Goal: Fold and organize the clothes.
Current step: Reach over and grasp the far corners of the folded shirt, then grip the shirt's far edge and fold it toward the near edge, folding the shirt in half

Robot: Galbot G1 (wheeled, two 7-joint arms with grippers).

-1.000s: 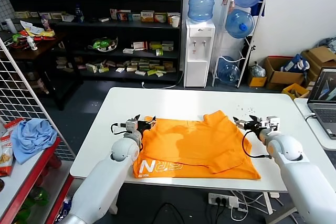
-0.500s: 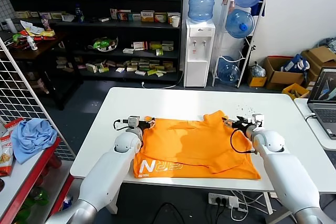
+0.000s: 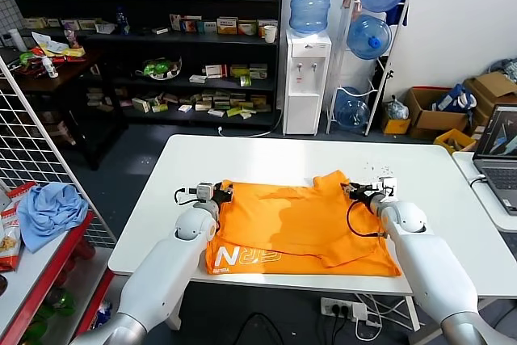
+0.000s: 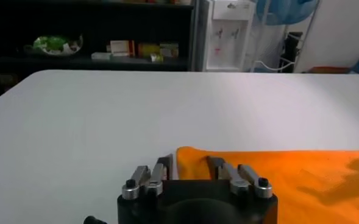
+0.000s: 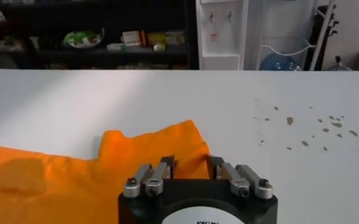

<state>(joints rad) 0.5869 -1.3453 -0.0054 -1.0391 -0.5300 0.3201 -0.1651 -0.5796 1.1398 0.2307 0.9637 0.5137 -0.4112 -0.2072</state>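
Observation:
The orange T-shirt [image 3: 299,224] lies spread on the white table [image 3: 266,155], with white lettering [image 3: 230,258] at its front left corner. My left gripper [image 3: 222,194] is low at the shirt's far left corner. In the left wrist view the gripper [image 4: 189,165] is open, with the corner of the shirt [image 4: 289,176] lying between its fingers. My right gripper [image 3: 353,192] is at the raised fold on the shirt's far right. In the right wrist view the gripper [image 5: 189,163] is open and straddles that part of the shirt [image 5: 136,152].
A laptop [image 3: 497,151] stands on a second table to the right. A red shelf at the left holds a light blue cloth [image 3: 50,212] in front of a wire grid. Small specks [image 3: 376,166] dot the table behind the right gripper. A water dispenser [image 3: 307,78] stands beyond.
Both grippers have moved down to the shirt: the right one slid left onto the raised fold, the left one came down over the far left corner. The shirt has barely shifted.

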